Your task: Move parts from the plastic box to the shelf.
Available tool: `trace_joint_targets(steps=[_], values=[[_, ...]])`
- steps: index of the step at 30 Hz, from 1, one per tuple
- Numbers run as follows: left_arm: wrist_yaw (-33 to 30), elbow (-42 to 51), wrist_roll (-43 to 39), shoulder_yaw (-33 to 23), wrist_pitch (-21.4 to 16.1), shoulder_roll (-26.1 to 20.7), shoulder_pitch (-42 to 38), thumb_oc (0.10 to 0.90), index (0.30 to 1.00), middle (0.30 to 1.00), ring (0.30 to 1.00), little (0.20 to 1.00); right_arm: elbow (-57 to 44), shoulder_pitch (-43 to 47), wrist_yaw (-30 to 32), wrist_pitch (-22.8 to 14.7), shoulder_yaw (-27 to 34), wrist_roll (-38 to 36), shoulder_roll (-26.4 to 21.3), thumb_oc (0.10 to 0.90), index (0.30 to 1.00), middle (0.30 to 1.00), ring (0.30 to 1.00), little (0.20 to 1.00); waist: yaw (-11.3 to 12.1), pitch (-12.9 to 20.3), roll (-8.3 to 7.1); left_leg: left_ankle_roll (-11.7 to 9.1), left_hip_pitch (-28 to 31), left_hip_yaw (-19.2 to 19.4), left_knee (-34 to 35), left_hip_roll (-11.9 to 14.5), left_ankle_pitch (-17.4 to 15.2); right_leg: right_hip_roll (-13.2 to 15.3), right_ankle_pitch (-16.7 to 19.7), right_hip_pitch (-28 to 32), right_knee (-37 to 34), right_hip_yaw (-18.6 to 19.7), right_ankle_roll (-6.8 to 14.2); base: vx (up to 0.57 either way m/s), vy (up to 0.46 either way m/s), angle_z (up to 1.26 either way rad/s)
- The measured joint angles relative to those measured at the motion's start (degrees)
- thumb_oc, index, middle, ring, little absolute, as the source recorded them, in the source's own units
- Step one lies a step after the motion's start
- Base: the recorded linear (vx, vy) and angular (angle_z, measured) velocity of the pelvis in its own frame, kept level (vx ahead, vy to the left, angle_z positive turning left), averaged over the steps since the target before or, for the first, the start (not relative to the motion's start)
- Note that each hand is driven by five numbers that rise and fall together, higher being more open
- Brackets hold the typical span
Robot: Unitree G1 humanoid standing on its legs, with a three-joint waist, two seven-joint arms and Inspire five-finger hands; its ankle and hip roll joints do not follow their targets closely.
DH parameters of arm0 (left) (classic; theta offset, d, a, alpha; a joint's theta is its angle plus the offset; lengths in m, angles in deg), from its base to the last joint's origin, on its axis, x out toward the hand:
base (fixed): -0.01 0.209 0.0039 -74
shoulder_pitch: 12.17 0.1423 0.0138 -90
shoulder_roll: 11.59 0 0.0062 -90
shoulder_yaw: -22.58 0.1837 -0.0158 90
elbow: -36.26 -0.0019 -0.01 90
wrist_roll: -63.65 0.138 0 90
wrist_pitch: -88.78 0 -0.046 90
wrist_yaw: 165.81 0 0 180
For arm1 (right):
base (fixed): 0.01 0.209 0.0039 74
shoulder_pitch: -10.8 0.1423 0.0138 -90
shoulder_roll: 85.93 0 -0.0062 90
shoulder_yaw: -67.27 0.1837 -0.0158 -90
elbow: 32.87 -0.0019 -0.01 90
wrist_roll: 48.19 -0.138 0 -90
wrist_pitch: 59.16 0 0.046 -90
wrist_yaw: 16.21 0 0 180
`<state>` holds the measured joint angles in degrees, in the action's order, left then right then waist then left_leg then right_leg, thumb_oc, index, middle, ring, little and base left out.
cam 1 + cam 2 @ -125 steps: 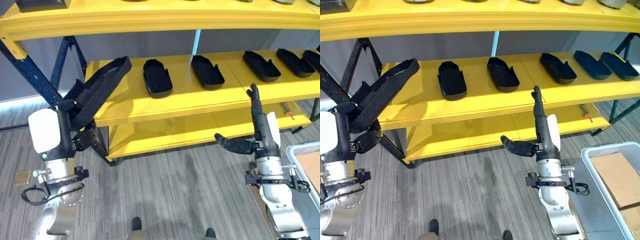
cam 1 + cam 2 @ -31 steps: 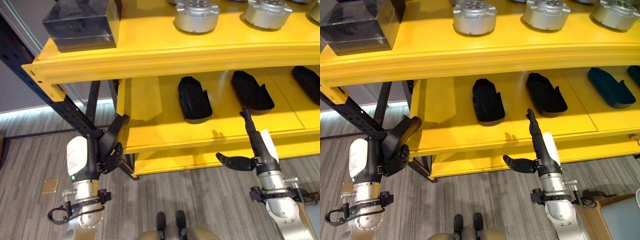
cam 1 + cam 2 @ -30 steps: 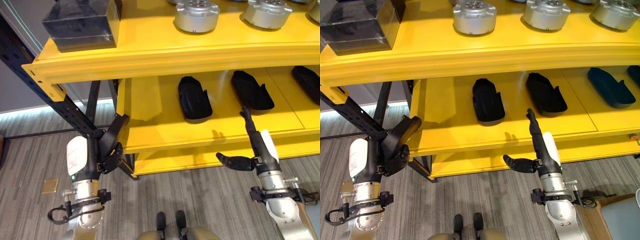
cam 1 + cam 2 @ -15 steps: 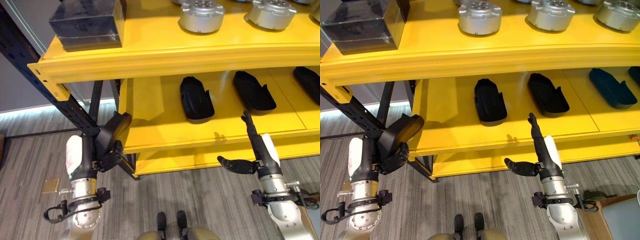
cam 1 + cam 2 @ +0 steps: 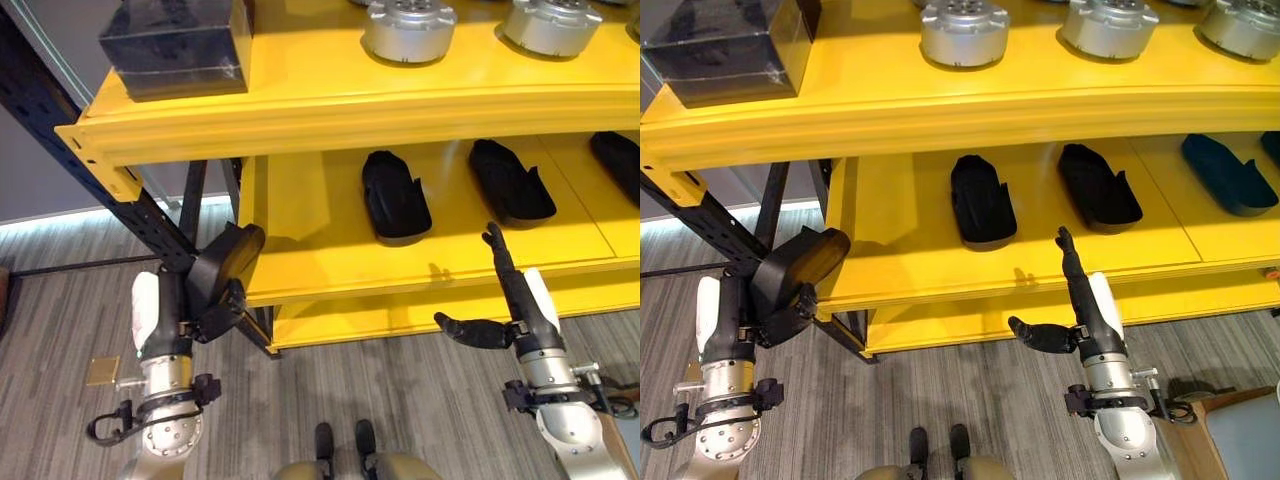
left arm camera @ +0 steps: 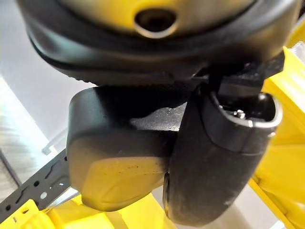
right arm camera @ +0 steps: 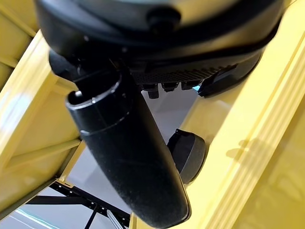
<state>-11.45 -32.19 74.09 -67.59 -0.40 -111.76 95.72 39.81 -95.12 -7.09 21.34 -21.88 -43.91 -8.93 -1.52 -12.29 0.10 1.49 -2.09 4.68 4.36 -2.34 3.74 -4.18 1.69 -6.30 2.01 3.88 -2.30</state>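
My left hand (image 5: 208,312) is shut on a black shell-shaped part (image 5: 226,265), held up beside the left front corner of the yellow shelf (image 5: 330,285). The part's rounded end faces the head camera. In the left wrist view my thumb (image 6: 217,157) curls over the part (image 6: 116,157). My right hand (image 5: 505,270) is open in front of the middle shelf's edge, fingers straight up and thumb (image 7: 128,162) out to the side, holding nothing. Several similar black parts (image 5: 395,195) (image 5: 510,180) (image 5: 617,155) lie on the middle shelf.
The top shelf (image 5: 940,100) carries a black box (image 5: 725,40) and silver round parts (image 5: 965,30). A dark blue upright (image 5: 120,190) runs diagonally at the shelf's left end. A corner of the grey plastic box (image 5: 1258,440) shows at the lower right.
The camera view has shifted up the shelf since the earliest frames. The left hand has lowered and turned the part end-on. The right hand has also lowered, still open.
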Motion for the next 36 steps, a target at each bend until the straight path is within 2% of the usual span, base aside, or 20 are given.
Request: trace_joint_targets(steps=[10, 13, 17, 19, 20, 21, 25, 29, 31, 33, 36], values=[[-0.04, 0.06, -3.51, 0.75, 0.12, 0.02, -0.79, 0.4, 0.3, 0.3, 0.3, 0.3, 0.01, -2.7, 0.0, 0.18, 0.58, 0.0, 0.13, 0.9, 1.0, 1.0, 1.0, 1.0, -0.14, -0.28, 0.7, -0.33, 0.02, 1.48, 0.05, -0.24, 0.21, 0.38, -0.25, -0.27, 0.36, 0.7, 0.67, -0.01, 0.002, -0.01], [-0.03, 0.05, -3.58, 1.08, 0.21, 0.02, -0.82, 0.4, 0.3, 0.3, 0.3, 0.3, 0.01, -2.87, -0.01, 0.27, 0.6, 0.0, 0.49, 0.9, 1.0, 1.0, 1.0, 1.0, -1.3, -0.31, 0.72, 0.0, -0.09, 1.53, 0.06, -0.51, -0.03, 0.67, -0.33, -0.26, 0.36, 0.73, 0.83, -0.02, -0.002, 0.07], [0.07, 0.05, -5.78, 1.47, 0.22, 0.01, -1.1, 0.4, 0.3, 0.3, 0.3, 0.3, 0.01, -3.08, -0.02, 0.49, 0.64, -0.02, 0.57, 0.9, 1.0, 1.0, 1.0, 1.0, -1.45, -0.38, 0.88, -0.15, -0.08, 2.93, 0.09, -0.53, -0.17, 0.79, -0.41, -0.26, 0.38, 1.49, 1.01, 0.0, 0.0, 0.0], [0.19, 0.05, -5.91, 2.15, 0.23, -0.02, -1.56, 0.4, 0.3, 0.3, 0.3, 0.3, 0.01, -3.1, -0.23, 0.8, 0.64, -0.03, 0.58, 0.9, 1.0, 1.0, 1.0, 1.0, -1.45, -0.46, 1.01, -0.19, -0.12, 3.41, 0.09, -0.61, -0.19, 0.86, -0.56, -0.26, 0.38, 2.02, 1.24, 0.0, 0.0, 0.0], [1.75, 0.06, -9.33, 3.13, 0.04, -0.01, -2.08, 0.4, 0.3, 0.3, 0.3, 0.3, 0.01, -3.11, -0.41, 1.04, 0.64, -0.05, 0.58, 0.9, 1.0, 1.0, 1.0, 1.0, -1.45, -0.47, 0.99, -0.2, -0.13, 3.66, 0.09, -0.67, -0.2, 0.97, -0.59, -0.26, 0.38, 2.12, 1.29, 0.0, 0.0, 0.0], [4.99, -0.23, -12.5, 7.03, 0.03, -0.25, -4.41, 0.4, 0.3, 0.3, 0.3, 0.3, 0.01, -2.92, -0.57, 1.06, 0.64, -0.04, 0.59, 0.9, 1.0, 1.0, 1.0, 1.0, -1.7, -0.64, 0.85, -0.21, -0.15, 4.02, 0.11, -0.77, -0.21, 1.12, -0.61, -0.26, 0.37, 2.28, 1.33, 0.0, -0.005, -0.1], [12.55, -0.23, -12.63, 18.17, -1.2, -1.56, -11.52, 0.4, 0.3, 0.3, 0.3, 0.3, 0.0, -0.55, -1.23, 1.03, 0.59, -0.04, 0.67, 0.9, 1.0, 1.0, 1.0, 1.0, -4.6, -1.66, 0.07, 0.14, 0.48, 7.62, 0.2, -0.67, -0.44, 1.35, -0.42, -1.1, 1.75, 3.46, 1.77, 0.0, -0.004, -0.42], [16.15, -0.26, -13.93, 20.94, -1.33, -1.91, -13.39, 0.4, 0.3, 0.3, 0.3, 0.3, 0.0, -0.33, -1.19, 1.16, 0.62, -0.1, 0.69, 0.9, 1.0, 1.0, 1.0, 1.0, -9.29, -1.82, 0.39, 0.84, 2.26, 10.65, 0.19, -0.55, -1.14, 1.85, 1.06, 0.52, -0.23, 3.63, 2.91, 0.0, 0.001, -0.53], [16.37, -0.29, -14.55, 20.77, -1.33, -2.02, -13.58, 0.4, 0.3, 0.3, 0.3, 0.3, 0.0, -1.89, -1.04, 1.25, 0.8, -0.63, 0.7, 0.9, 1.0, 1.0, 1.0, 1.0, -10.61, -1.81, 0.45, 0.82, 3.41, 9.76, 0.17, -0.36, -1.2, 1.73, 1.93, 2.63, -2.5, 4.29, 2.6, 0.01, 0.001, -0.31], [16.3, -0.35, -14.54, 19.77, -1.33, -2.01, -13.51, 0.4, 0.3, 0.3, 0.3, 0.3, 0.0, -2.64, -1.11, 1.41, 0.79, -1.06, 0.69, 0.9, 1.0, 1.0, 1.0, 1.0, -10.62, -1.77, 0.67, 0.83, 4.19, 6.43, 0.17, -0.23, -1.2, 1.6, 3.13, 4.03, -4.43, 5.09, 1.86, 0.02, -0.002, -0.22], [16.14, -0.64, -14.5, 17.24, -1.33, -1.86, -12.57, 0.4, 0.3, 0.3, 0.3, 0.3, 0.0, -2.74, -1.12, 1.75, 0.79, -1.1, 0.69, 0.9, 1.0, 1.0, 1.0, 1.0, -10.55, -1.73, 1.13, 0.8, 5.39, 3.8, 0.18, 0.06, -1.21, 1.51, 3.56, 6.43, -6.47, 4.81, 1.5, 0.02, -0.003, 0.04]])
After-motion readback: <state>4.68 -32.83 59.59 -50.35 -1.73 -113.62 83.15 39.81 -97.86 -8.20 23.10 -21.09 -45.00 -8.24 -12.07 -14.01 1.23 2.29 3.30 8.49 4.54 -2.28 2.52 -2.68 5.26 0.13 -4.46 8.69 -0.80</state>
